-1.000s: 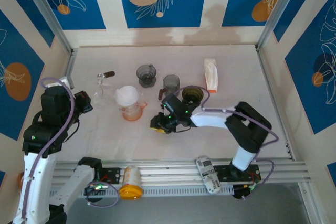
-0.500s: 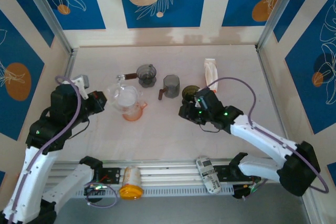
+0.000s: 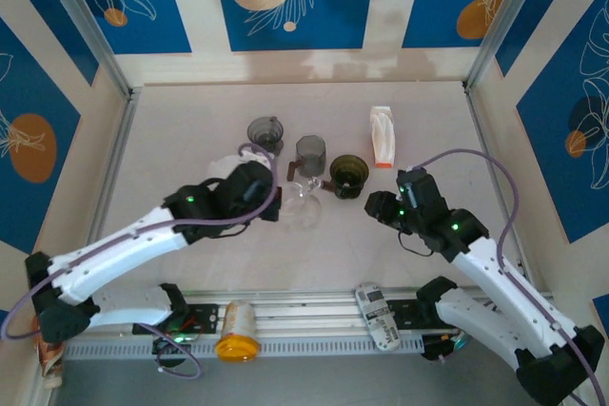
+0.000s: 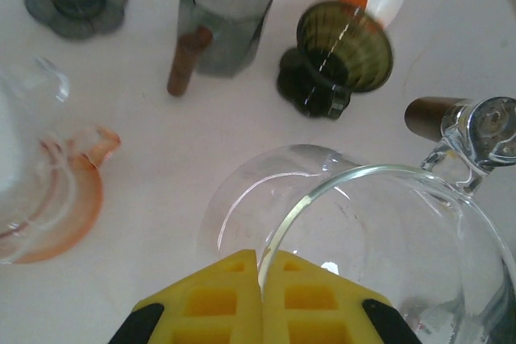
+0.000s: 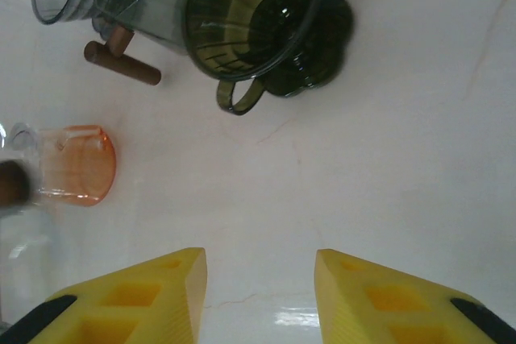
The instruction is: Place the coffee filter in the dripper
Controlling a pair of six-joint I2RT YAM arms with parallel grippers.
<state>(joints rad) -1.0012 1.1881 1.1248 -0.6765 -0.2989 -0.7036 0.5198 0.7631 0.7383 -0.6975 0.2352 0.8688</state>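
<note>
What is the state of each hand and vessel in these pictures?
left hand: shut on the rim of the glass carafe.
right hand: open, empty.
glass carafe: held by its rim, empty.
green dripper: upright on the table, no filter inside.
grey cup: upright, empty.

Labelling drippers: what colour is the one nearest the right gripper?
Dark olive green dripper, best in the right wrist view.

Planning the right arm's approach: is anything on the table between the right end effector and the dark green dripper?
Nothing visible does. In the right wrist view, bare table lies between the open right end effector and the dark green dripper. The grey cup stands to the dripper's left, off that line.
</note>
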